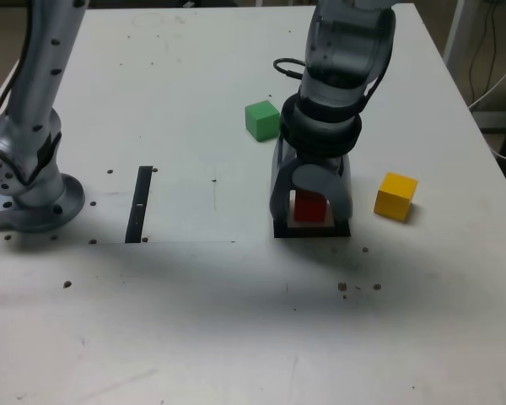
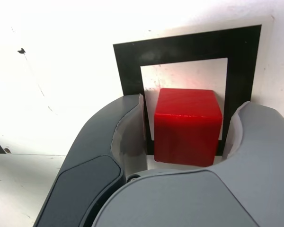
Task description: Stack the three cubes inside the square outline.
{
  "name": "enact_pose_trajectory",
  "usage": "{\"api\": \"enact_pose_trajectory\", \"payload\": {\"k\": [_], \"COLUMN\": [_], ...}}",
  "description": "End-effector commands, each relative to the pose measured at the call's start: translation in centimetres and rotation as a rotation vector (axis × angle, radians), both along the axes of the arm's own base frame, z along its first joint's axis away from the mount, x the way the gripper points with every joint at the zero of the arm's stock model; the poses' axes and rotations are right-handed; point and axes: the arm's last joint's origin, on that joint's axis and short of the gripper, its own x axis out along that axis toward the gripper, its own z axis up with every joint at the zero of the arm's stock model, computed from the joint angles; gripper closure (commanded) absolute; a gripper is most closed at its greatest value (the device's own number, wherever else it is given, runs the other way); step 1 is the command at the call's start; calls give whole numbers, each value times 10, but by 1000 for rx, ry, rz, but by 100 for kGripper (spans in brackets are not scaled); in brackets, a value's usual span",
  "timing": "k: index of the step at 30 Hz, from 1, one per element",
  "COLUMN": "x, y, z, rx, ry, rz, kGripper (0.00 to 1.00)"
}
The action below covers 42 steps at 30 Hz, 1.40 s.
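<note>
Red cube [image 2: 187,125] sitting on the white centre of the square outline [image 2: 128,66], upright, faces roughly parallel to the black frame. Gripper [image 2: 187,127] lowered straight over it, pale inner pads [image 2: 132,130] flanking the cube on two opposite sides. Narrow slivers of daylight visible between each pad and the cube's sides in the wrist view, so jaws wide open and not pinching; cube resting on the outline on its own.

In the exterior view, same red cube [image 1: 309,206] glimpsed between the two grey fingers of the gripper [image 1: 310,202], with the square outline [image 1: 312,229] showing as a dark band beneath. Green cube [image 1: 262,120] lying beyond the square outline, toward the exterior view's left, well apart from it. Yellow cube [image 1: 395,196] just off the square outline on the exterior view's right, near it but not touching, turned a little askew. Neither one stacked on anything.

Narrow black strip [image 1: 140,204] flat on the white table [image 1: 194,321], well away from the square outline on the exterior view's left. Arm base [image 1: 34,198] farther out still on that side. Small dark specks scattered over the tabletop in front of the square outline.

No brand, label or legible writing anywhere on the cubes, the gripper or the table.
</note>
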Motion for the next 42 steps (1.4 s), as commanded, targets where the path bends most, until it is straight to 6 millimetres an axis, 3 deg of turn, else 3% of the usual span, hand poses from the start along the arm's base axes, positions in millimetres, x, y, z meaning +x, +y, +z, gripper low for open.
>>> {"api": "enact_pose_trajectory", "payload": {"k": [1,12,18,42], "x": [-6,-23,-23,32], "y": [2,6,6,-2], "z": [10,41,50,57], "rx": [9,39,44,25], "ry": [-12,-35,-39,-45], "rz": [6,8,7,-74], "kGripper": [1,0,0,1]}}
